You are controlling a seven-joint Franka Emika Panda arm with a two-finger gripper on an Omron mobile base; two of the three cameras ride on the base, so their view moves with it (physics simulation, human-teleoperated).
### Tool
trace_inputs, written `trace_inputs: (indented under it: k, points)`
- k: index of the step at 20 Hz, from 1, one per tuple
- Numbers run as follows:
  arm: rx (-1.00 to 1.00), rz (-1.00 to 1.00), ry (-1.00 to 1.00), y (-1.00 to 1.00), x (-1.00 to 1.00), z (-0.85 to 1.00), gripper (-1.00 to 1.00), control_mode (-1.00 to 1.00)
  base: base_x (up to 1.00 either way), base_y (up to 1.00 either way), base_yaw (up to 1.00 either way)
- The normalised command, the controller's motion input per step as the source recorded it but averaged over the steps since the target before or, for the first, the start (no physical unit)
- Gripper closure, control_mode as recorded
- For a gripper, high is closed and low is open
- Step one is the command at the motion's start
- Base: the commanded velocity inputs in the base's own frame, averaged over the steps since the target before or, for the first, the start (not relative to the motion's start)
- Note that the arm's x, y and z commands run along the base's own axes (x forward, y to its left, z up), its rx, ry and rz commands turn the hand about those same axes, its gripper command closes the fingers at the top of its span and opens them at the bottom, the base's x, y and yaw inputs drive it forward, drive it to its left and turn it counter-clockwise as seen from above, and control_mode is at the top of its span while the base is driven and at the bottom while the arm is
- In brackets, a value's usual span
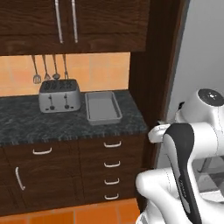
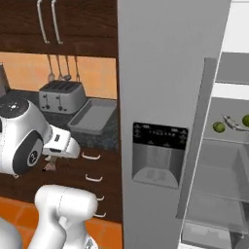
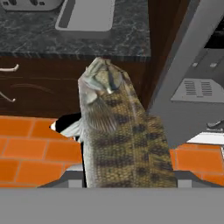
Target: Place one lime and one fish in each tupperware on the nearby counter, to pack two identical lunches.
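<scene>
- Left base view: the tupperware (image 1: 103, 107) sits on the counter (image 1: 26, 124) near its right end, just right of the toaster (image 1: 59, 96), its long axis running from the front edge toward the back wall. It looks empty. The arm (image 1: 183, 164) is folded low at the lower right, below and right of the tray, off the counter's front right corner.
- Right base view: the same tray (image 2: 93, 116) lies up and right of the arm's wrist. In the open fridge (image 2: 228, 160), a lime (image 2: 219, 127) and a second fish (image 2: 234, 123) rest on a shelf, with another lime (image 2: 245, 120) at the picture's edge.
- Hand view: the gripper (image 3: 124, 181) is clamped on a fish (image 3: 118, 135), whose long axis points straight out from the claw, head (image 3: 101, 78) leading. The tray (image 3: 87, 15) lies ahead, beyond the head and above the drawers (image 3: 26, 87); I judge the move needs a lift over the counter's front edge.
</scene>
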Motion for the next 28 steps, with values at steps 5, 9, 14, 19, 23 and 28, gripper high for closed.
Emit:
trace_inputs:
  k: [5, 9, 14, 19, 23, 28]
  points:
    - [0.00, 0.00, 0.00, 0.00, 0.00, 0.00, 1.00, 1.00, 0.01, 1.00, 0.18]
    - [0.00, 0.00, 0.00, 0.00, 0.00, 0.00, 1.00, 1.00, 0.09, 1.00, 0.06]
    - [0.00, 0.00, 0.00, 0.00, 0.00, 0.00, 1.00, 1.00, 0.07, 1.00, -0.02]
    - [0.00, 0.00, 0.00, 0.00, 0.00, 0.00, 1.00, 1.00, 0.36, 1.00, -0.02]
    - [0.00, 0.00, 0.00, 0.00, 0.00, 0.00, 1.00, 1.00, 0.54, 1.00, -0.01]
    - [0.00, 0.00, 0.00, 0.00, 0.00, 0.00, 1.00, 1.00, 0.63, 0.98, -0.04]
